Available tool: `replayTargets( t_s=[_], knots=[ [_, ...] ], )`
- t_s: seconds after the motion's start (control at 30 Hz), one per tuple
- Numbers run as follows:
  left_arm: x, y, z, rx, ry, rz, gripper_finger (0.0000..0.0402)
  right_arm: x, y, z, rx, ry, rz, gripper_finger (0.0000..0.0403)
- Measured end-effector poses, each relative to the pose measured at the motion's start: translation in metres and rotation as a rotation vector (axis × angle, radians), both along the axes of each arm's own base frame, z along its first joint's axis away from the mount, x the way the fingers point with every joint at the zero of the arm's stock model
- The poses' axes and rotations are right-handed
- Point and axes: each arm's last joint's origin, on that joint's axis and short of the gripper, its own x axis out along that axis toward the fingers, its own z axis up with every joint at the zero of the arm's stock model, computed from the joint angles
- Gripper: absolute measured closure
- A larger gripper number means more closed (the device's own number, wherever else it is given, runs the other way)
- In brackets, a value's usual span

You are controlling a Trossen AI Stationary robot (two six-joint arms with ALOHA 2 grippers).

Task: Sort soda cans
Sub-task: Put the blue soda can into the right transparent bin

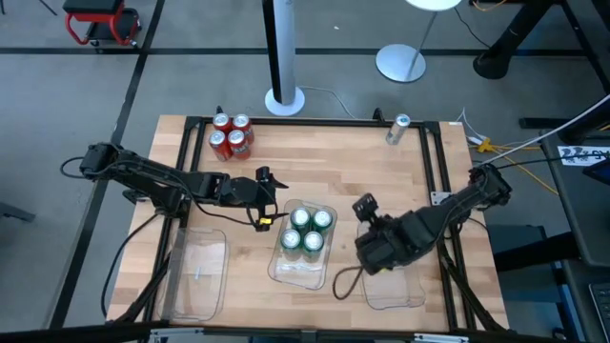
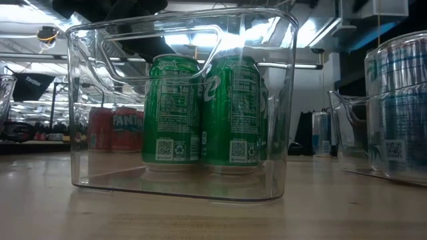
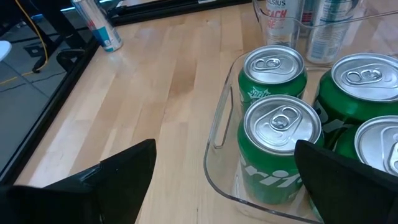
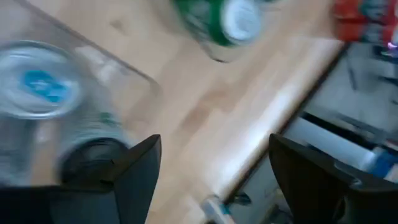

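Green cans (image 1: 307, 229) fill the middle tray (image 1: 301, 273), red cans (image 1: 231, 136) wait at the tabletop's far edge, one silver can (image 1: 397, 129) sits far right; left gripper (image 1: 270, 202) open and empty, right gripper (image 1: 374, 255) open over right tray (image 1: 398, 291), just releasing, I'd guess

I see open wooden desk (image 1: 334, 167) between 4 red soda cans (image 1: 231, 135) and the clear plastic tray (image 1: 303, 269) holding 4 green cans (image 1: 307, 230).
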Motion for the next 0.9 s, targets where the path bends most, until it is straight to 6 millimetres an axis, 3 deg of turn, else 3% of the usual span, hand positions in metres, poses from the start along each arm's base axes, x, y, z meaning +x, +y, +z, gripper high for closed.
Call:
replayTargets(
  t_s=[0.2,0.43,0.7,0.9],
  knots=[
    [0.0,0.0,0.0,-0.002,-0.001,0.001,0.0031,0.019,-0.043,-0.002,-0.012,0.054,-0.074,0.0107],
    [0.0,0.0,0.0,-0.012,-0.002,0.007,0.0031,0.028,-0.127,-0.005,-0.065,0.132,-0.208,0.0106],
    [-0.001,0.0,-0.002,-0.009,0.022,0.008,0.0031,-0.007,-0.226,0.005,-0.08,0.197,-0.403,0.0107],
    [-0.001,0.0,-0.002,-0.012,0.02,0.009,0.0031,-0.041,-0.279,0.006,-0.069,0.234,-0.527,0.0107]
  ],
)
